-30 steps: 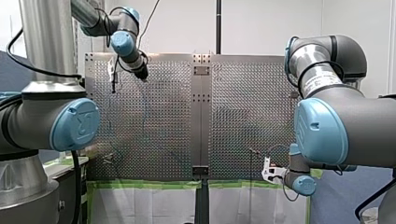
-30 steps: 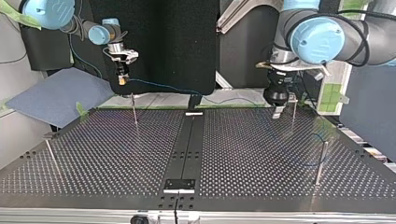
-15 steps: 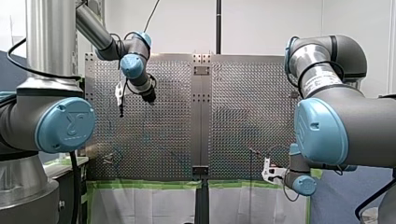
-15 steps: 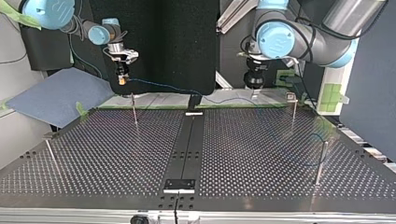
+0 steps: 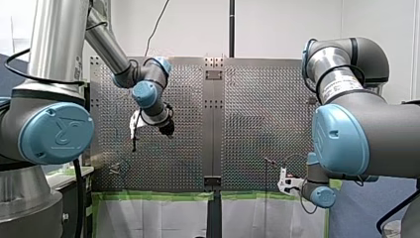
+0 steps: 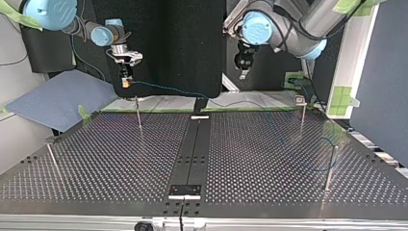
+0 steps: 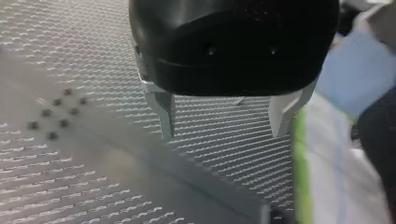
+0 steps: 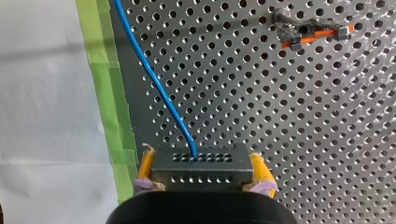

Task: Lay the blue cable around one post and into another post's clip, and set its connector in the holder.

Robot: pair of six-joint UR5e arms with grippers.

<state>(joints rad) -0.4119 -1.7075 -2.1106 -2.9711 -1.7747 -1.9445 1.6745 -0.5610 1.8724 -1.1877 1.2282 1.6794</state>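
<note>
Overall, a perforated metal table (image 6: 120, 159) fills the scene, with thin upright posts (image 6: 138, 113) standing well apart across it. My left gripper (image 7: 222, 116) hangs high above the table, its metal fingers spread wide with nothing between them. My right gripper (image 8: 203, 179) sits over the table's taped edge, its yellow pads clamped on the dark connector (image 8: 201, 163). The blue cable (image 8: 154, 79) runs from the connector out across the holes. An orange clip (image 8: 308, 30) sits ahead of that gripper, off to one side. The cable looks not yet routed. For a clean next step, the left gripper likely should descend with its fingers straddling the cable near a post. The right should hold firm and leave slack so nothing snags.
</note>
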